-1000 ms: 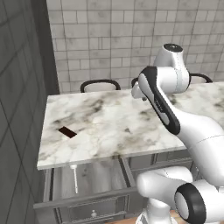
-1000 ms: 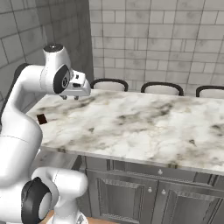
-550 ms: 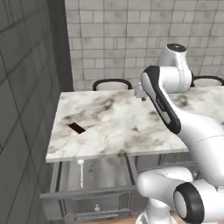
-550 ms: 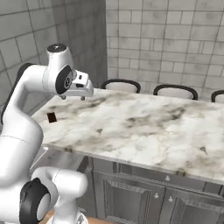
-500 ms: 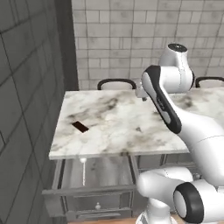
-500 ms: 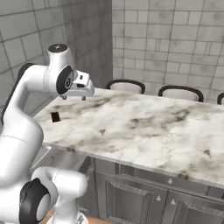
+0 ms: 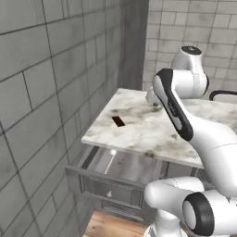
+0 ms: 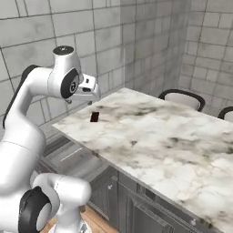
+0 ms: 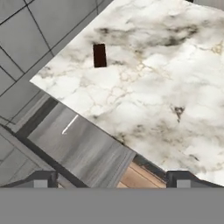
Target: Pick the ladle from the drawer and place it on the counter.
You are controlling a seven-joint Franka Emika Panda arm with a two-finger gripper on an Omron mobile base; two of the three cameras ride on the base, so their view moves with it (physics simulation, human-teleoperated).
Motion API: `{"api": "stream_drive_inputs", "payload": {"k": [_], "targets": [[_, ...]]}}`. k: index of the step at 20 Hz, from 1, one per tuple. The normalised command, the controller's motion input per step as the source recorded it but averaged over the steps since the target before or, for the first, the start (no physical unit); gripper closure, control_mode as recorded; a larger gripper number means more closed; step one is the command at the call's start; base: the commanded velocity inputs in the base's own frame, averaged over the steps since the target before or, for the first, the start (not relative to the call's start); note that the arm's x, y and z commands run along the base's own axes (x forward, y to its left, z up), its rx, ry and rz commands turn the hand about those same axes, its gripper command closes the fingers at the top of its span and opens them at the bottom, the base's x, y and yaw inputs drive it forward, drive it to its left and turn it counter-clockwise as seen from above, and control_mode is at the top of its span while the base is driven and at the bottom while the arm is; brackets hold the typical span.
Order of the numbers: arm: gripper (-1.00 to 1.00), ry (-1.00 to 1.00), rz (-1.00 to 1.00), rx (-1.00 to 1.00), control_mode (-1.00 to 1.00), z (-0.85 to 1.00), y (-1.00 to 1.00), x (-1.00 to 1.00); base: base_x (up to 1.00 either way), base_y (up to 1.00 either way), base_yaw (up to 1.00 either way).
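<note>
While the hand point(image 8: 91, 93) hangs high over the near corner of the desk, nothing of the task has been lifted; the step in hand reads as the approach to the pick.

Desk point(image 9: 166, 87): white veined marble slab, spread below and ahead of the hand. It is the place where the ladle must end, and its surface near the hand looks free for that.

Drawer point(image 9: 83, 148): wide shallow grey box, pulled out from under the desk's edge. It lies lower than the hand and off to the side of the desk edge. Its dark front panel point(image 7: 104, 190) faces the base.

Hand: seen in the right base view at the end of the white arm. Its two dark tips point(image 9: 40, 178) stand well apart at the bottom of the hand view, spread wide, with nothing held between them.

Block point(image 9: 99, 55): small, dark brown, flat on the desk past the drawer, well apart from the hand. Not part of the task.

Ladle point(image 9: 70, 124): thin pale sliver lying flat on the drawer floor, near the end of the drawer closest to the block. Its head is too small to make out.

Next move, as judged: carry the hand out past the desk edge, drop it into the drawer, line the tips across the thin handle, then close. The shallow box and overhanging slab leave little room.
</note>
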Motion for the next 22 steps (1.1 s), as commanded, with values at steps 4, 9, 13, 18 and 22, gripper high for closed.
{"api": "stream_drive_inputs", "payload": {"k": [4,9,13,18,22], "targets": [[-1.00,0.00,0.00,0.00,1.00,0.00,0.00,0.00,-0.18,-0.57,0.68],[-1.00,0.00,0.00,0.00,1.00,0.00,0.00,0.00,-0.10,-0.60,0.68],[-1.00,0.00,0.00,0.00,1.00,0.00,0.00,0.00,-0.04,-0.64,0.67],[-1.00,0.01,0.25,0.00,-1.00,-0.12,-0.25,0.00,-0.01,-0.40,0.39],[-1.00,0.02,0.43,0.00,-1.00,-0.43,-0.34,0.00,0.00,0.00,0.00]]}}
